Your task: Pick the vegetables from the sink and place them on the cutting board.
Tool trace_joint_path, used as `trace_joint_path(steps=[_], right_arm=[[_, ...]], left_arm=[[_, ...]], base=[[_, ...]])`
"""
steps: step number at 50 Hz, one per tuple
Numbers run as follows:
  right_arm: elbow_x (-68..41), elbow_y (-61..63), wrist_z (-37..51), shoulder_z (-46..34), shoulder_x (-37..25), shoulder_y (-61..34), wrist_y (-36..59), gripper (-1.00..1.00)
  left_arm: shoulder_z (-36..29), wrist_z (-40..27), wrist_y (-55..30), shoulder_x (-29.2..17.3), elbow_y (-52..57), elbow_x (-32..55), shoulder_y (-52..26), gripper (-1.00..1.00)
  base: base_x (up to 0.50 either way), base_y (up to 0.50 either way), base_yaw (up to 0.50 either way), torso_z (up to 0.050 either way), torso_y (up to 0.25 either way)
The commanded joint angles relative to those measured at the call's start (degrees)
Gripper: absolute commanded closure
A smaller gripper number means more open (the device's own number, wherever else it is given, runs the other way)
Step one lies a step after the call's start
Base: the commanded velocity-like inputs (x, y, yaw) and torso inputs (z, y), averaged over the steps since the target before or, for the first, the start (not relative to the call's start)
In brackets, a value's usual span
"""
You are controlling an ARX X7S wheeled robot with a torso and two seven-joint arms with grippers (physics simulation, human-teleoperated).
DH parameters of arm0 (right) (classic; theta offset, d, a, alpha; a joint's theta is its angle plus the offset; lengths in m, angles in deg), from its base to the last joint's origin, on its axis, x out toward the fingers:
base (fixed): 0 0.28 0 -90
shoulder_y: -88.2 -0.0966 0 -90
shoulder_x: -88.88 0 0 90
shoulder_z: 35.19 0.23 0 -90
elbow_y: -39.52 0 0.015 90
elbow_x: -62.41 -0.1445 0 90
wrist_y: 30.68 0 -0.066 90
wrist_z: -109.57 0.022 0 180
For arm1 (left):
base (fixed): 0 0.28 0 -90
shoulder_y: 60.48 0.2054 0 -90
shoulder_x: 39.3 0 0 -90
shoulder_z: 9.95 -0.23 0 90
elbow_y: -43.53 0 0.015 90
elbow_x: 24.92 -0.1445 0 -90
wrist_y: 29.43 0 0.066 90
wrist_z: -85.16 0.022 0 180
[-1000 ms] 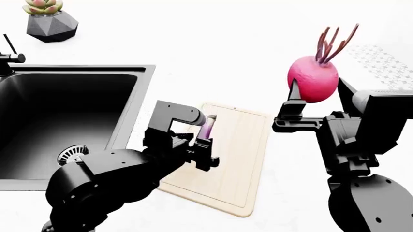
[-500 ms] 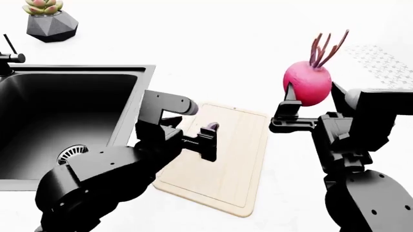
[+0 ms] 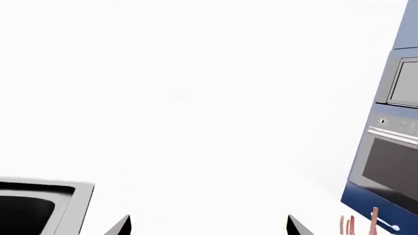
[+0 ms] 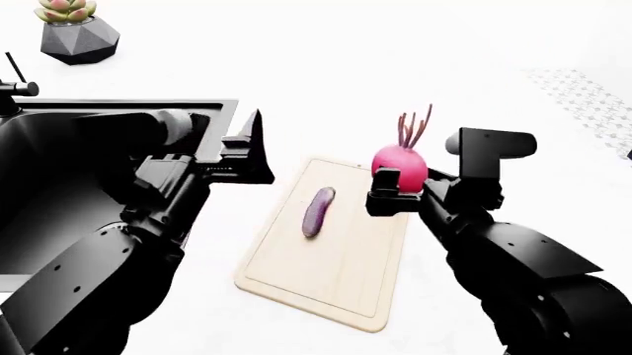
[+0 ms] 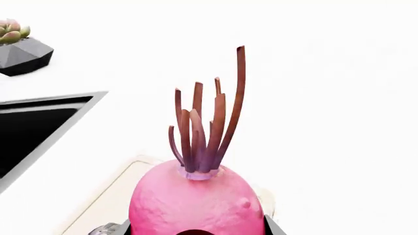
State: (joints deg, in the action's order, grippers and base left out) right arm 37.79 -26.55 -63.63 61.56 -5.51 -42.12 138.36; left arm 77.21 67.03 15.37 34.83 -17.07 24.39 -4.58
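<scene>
eggplant lies flat on the cutting board, free. left gripper hangs spread and empty over the sink corner. right gripper clamps the radish above the board's far edge, stalks up.

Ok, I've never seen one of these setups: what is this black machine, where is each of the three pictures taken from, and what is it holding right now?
It is a simulated two-armed robot. The wide picture comes from a camera on its head, looking down over both arms; the other two come from cameras near each hand. On the white counter lie a black sink, a pale cutting board and a potted succulent. A small purple eggplant lies flat on the board, touched by neither hand. The left hand is open and empty beside the sink. The right hand grips a pink radish, stalks pointing up, over the board's far right edge; its own camera shows that radish close up.
</scene>
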Motion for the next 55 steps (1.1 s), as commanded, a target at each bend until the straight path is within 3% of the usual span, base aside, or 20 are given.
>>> trace_joint_path(steps=[1,27,28,45,55], right_arm=[[-0.55,-9.46,-1.24,-2.75,1.35,-2.09,-0.08,1.00],[-0.55,-16.66,-0.62,-7.12,-0.06,0.23,-5.46,1.00],[-0.46,-16.15,-0.46,-7.46,-0.24,0.30,-5.61,-1.00],[-1.98,-12.11,0.27,-8.34,-1.41,0.67,-5.05,-1.00],[-3.54,-2.96,3.58,-6.51,-2.10,-0.11,0.08,-1.00]], left_arm=[[1.70,-0.14,3.06,-0.21,1.44,-0.38,1.91,-1.00],[0.97,-1.10,2.54,-0.82,2.39,0.84,1.73,-1.00],[0.90,-1.09,2.55,-0.80,2.36,0.83,1.71,-1.00],[0.15,-1.72,1.97,-1.19,3.09,1.69,1.02,-1.00],[-0.07,-1.74,2.00,-1.36,3.18,2.21,0.97,-1.00]], base=[[0.00,0.00,0.00,0.000,0.000],[0.00,0.00,0.00,0.000,0.000],[0.00,0.00,0.00,0.000,0.000],[0.00,0.00,0.00,0.000,0.000],[0.00,0.00,0.00,0.000,0.000]])
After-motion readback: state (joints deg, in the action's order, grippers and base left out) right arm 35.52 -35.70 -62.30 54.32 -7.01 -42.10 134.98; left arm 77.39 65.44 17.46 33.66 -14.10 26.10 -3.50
